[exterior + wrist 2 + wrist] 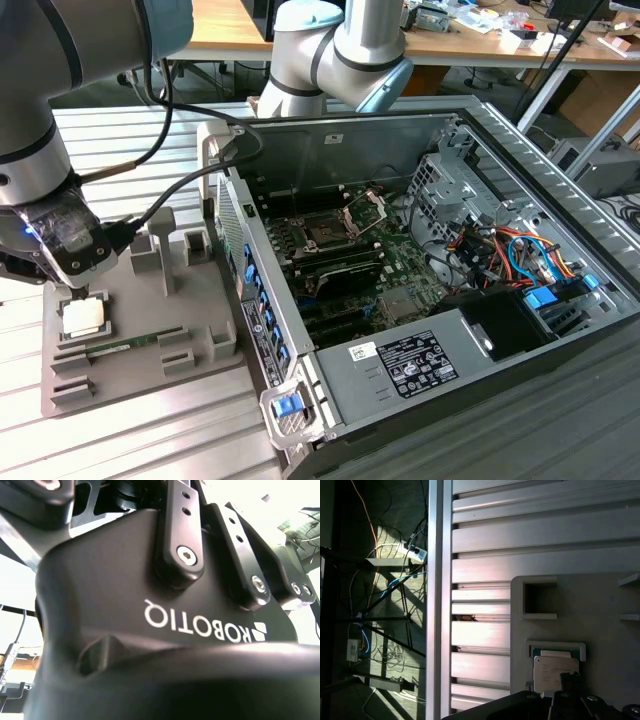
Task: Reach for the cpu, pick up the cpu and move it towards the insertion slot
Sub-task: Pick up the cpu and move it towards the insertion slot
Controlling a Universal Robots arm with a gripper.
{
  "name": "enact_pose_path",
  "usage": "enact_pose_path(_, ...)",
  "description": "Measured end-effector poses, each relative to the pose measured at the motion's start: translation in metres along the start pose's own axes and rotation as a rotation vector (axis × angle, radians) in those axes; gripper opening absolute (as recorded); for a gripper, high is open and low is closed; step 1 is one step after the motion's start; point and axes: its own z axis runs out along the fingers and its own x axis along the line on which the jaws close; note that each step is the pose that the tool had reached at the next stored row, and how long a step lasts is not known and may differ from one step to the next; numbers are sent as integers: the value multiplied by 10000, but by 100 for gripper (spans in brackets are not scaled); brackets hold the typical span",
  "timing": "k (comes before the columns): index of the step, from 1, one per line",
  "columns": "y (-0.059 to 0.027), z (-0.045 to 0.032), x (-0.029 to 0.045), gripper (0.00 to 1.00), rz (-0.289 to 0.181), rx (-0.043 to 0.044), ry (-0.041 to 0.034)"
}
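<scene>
At the exterior view's left the pincer hangs just above the cpu, which lies flat in a shallow pocket at the left end of the grey holder on the slatted desk; how wide the pincer stands I cannot tell. In the first wrist view the cpu sits partly under the pincer's dark body, not yet lifted by the look of it. A green memory stick lies just beside the chip, to its right and nearer, on the same holder. Further right stands the open computer case, and the insertion slot sits well apart from the chip, its silver frame swung up. The risks, as I judge them: the chip is thin and hemmed by the pocket's lip, so an off-centre close could tilt or jam it; a weak hold could drop it; and the case's left wall stands between holder and slot, so a low carry could strike it
</scene>
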Motion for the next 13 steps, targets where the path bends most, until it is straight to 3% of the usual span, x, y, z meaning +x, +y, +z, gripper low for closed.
enact_pose_path(13,-1,22,0,11,0,1,-3)
